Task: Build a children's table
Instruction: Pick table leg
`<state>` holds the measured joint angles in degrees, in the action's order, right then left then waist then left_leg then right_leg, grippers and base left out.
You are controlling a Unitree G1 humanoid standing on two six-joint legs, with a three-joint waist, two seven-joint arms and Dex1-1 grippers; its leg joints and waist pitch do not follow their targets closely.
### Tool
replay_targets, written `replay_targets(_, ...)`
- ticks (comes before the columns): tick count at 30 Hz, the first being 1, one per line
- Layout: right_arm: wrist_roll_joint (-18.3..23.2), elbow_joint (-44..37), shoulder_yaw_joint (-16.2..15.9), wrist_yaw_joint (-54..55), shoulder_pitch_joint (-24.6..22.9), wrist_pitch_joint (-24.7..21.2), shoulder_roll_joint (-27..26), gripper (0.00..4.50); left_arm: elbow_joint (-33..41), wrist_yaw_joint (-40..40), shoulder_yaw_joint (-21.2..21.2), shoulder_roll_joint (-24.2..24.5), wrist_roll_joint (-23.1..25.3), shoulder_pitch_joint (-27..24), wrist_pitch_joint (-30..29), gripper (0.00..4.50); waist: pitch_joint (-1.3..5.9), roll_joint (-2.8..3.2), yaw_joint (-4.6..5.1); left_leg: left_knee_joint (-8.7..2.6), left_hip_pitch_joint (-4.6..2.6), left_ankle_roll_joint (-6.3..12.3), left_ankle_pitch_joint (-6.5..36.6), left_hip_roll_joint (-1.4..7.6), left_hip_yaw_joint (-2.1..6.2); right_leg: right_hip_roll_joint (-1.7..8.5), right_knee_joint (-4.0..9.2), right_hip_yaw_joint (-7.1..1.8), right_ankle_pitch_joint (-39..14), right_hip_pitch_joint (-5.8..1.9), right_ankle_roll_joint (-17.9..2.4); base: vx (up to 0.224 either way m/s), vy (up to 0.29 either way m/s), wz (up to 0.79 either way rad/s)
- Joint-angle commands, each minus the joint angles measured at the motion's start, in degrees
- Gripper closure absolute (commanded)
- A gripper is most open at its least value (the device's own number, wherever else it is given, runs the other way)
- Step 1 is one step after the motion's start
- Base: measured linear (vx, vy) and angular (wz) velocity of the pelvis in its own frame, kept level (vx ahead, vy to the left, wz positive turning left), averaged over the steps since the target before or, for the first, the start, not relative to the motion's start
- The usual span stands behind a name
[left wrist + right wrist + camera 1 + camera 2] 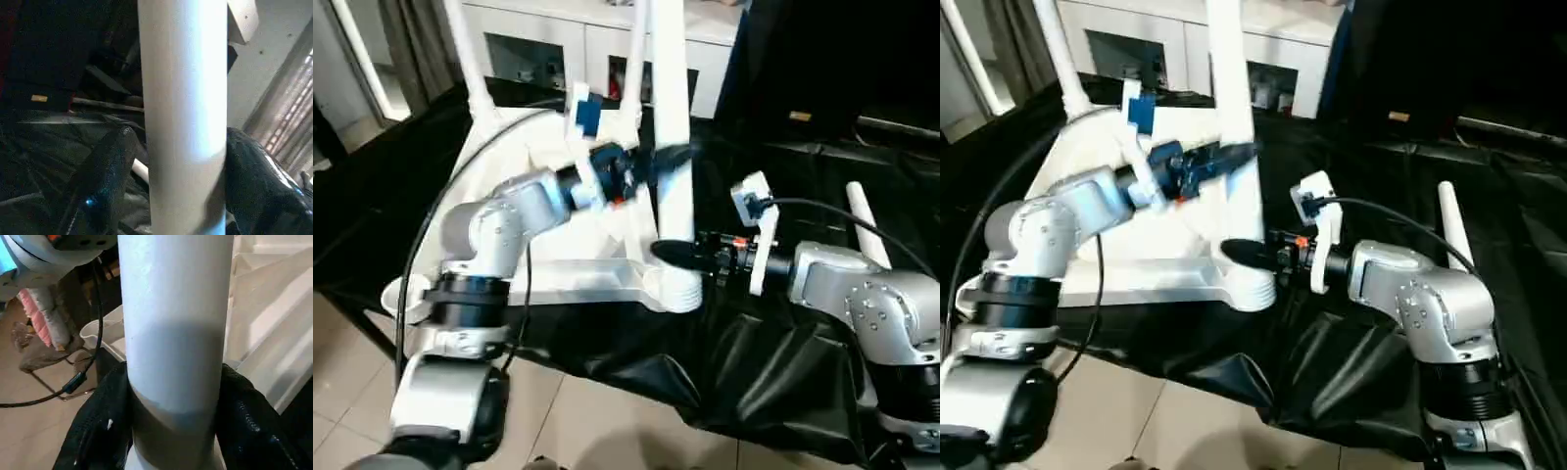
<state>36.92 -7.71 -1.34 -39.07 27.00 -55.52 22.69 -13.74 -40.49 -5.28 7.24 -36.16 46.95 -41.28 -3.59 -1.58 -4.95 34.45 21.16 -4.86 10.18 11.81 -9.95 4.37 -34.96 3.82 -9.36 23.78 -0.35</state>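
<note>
From the head camera, the upturned tabletop lies on the black cloth with a leg upright in its corner socket at about five o'clock; the left gripper sits higher on it, the right gripper low by the socket. At the left wrist, one finger stands just clear of the tube, so that claw looks apart. At the right wrist, both fingers press the tube, clamped; the leg seems light, stiff and slick, best gripped low.

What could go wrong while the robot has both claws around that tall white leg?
The leg stands upright in a corner socket at the tabletop's near edge, and may not be fully seated. If the left gripper lets go, it might lean. The right gripper pushing low down could slide the tabletop on the black cloth.
</note>
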Motion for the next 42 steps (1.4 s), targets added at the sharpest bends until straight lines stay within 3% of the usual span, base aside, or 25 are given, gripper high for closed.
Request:
replay_targets(1, -0.86, 0.65, -0.35, 0.90, 0.53, 1.27, -0.31, 2.59, -0.37, 1.87, -0.32, -0.40, 0.86, 1.21, 0.37, 1.90, 4.51, -0.80, -0.10, -3.51, -0.06, -0.07, 6.53, 0.42, -0.25, 2.73, 4.22, -2.23, -15.05, -3.77, -7.25, 0.000, 0.000, 0.00)
replay_targets(10, -2.26, 1.36, -0.66, 1.33, 1.01, 2.20, -0.64, 2.59, 0.18, 2.42, -0.95, -1.27, -0.70, 0.88, -0.60, 2.64, 4.40, -0.70, -0.05, -3.57, -0.25, 0.12, 7.39, 0.52, -0.25, 2.73, 4.34, -2.23, -15.79, -3.62, -7.56, 0.000, 0.000, 0.00)
replay_targets(17, -4.03, 2.26, -1.14, 1.06, 1.37, 4.28, -0.75, 2.59, -0.40, 2.32, -1.37, -1.14, -0.17, 1.40, 1.28, 2.70, 4.41, -0.91, -0.02, -3.54, -0.18, 0.30, 7.25, 0.50, -0.29, 2.76, 4.39, -2.23, -16.22, -3.63, -7.07, 0.000, 0.000, 0.00)
replay_targets(18, -3.82, 2.46, -0.93, 0.90, 1.42, 4.41, -0.94, 2.03, -0.38, 2.02, -1.25, -1.06, -0.06, 1.46, 1.39, 2.71, 4.45, -0.90, -0.04, -3.54, -0.19, 0.38, 7.08, 0.51, -0.28, 2.75, 4.30, -2.24, -15.89, -3.64, -7.18, 0.000, 0.000, 0.00)
replay_targets(25, -1.61, 1.45, -1.67, -6.14, 1.53, 4.62, 2.68, 1.45, 2.66, -5.58, 3.85, 2.18, -0.02, 1.50, -0.63, 2.71, 4.48, -0.90, -0.15, -3.53, -0.30, 0.92, 6.61, 0.67, -0.29, 2.78, 4.00, -2.33, -14.25, -3.68, -7.93, 0.000, 0.000, 0.00)
replay_targets(32, -1.14, 0.41, -4.06, -11.80, 0.75, 3.84, 6.01, 1.38, 3.67, -9.87, 5.33, 3.49, -0.87, 2.45, -0.90, 2.71, 4.32, -0.93, -0.14, -3.45, -0.23, 1.09, 6.97, 0.59, -0.35, 2.84, 4.19, -2.30, -16.09, -3.66, -8.02, 0.000, 0.000, 0.00)
replay_targets(42, -1.77, 1.31, -4.95, -12.29, 0.54, 5.35, 5.26, 1.38, 4.65, -11.61, 5.36, 3.17, -2.25, 2.29, -1.63, 2.71, 4.43, -0.94, -0.10, -3.38, -0.20, 0.87, 6.85, 0.58, -0.31, 2.74, 4.06, -2.24, -15.12, -3.72, -8.76, 0.000, 0.000, 0.00)
